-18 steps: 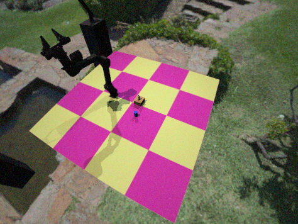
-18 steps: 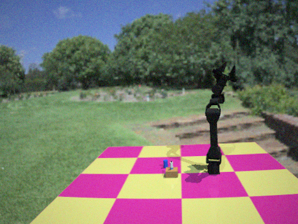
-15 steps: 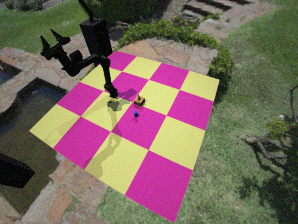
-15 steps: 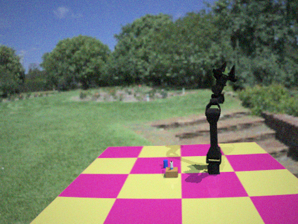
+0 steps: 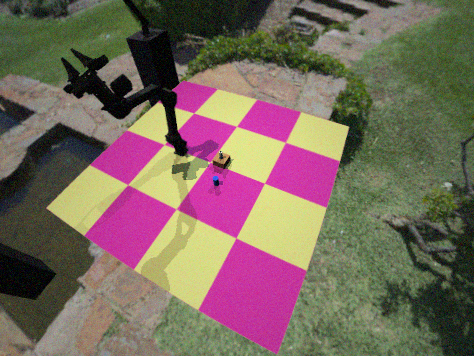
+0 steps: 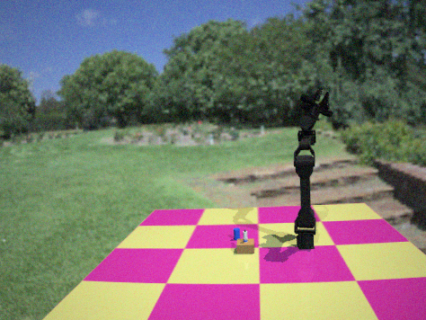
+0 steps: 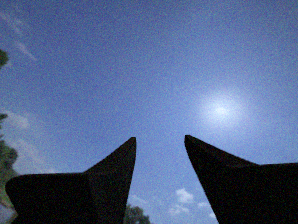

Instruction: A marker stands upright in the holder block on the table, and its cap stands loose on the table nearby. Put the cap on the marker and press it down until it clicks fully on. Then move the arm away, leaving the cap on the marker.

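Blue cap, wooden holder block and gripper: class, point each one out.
blue cap point(image 5: 216, 181) point(image 6: 236, 234): top and exterior, its side
holder block point(image 5: 221, 160) point(image 6: 245, 246): top and exterior, its body
gripper point(image 5: 71, 60) point(image 6: 324, 96) point(image 7: 160, 140): all views, between fingertips

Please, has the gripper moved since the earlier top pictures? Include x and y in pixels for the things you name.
Yes. In the top view, the gripper point(image 5: 67, 54) point(image 6: 323, 91) point(image 7: 160, 140) has shifted slightly left, farther from the black column point(image 5: 152, 60).
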Action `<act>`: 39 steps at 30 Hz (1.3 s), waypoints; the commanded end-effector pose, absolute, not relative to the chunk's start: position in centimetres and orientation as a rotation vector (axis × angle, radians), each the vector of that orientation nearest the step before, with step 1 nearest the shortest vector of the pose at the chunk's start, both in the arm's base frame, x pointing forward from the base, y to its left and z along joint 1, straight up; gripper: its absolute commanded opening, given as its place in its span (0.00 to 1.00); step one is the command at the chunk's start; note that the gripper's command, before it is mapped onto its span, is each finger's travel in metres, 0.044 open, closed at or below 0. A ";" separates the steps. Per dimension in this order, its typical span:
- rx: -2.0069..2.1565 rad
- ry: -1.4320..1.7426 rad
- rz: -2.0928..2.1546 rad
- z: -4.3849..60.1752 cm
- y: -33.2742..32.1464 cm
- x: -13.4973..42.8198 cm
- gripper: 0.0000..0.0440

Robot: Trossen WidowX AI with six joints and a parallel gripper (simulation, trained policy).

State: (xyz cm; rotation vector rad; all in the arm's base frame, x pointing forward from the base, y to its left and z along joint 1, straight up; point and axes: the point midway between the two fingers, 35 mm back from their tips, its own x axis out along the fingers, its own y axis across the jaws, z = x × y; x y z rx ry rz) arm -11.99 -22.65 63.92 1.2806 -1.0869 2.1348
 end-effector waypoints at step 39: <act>1.553 -1.406 2.392 63.8 -28.4 -6.7 0.66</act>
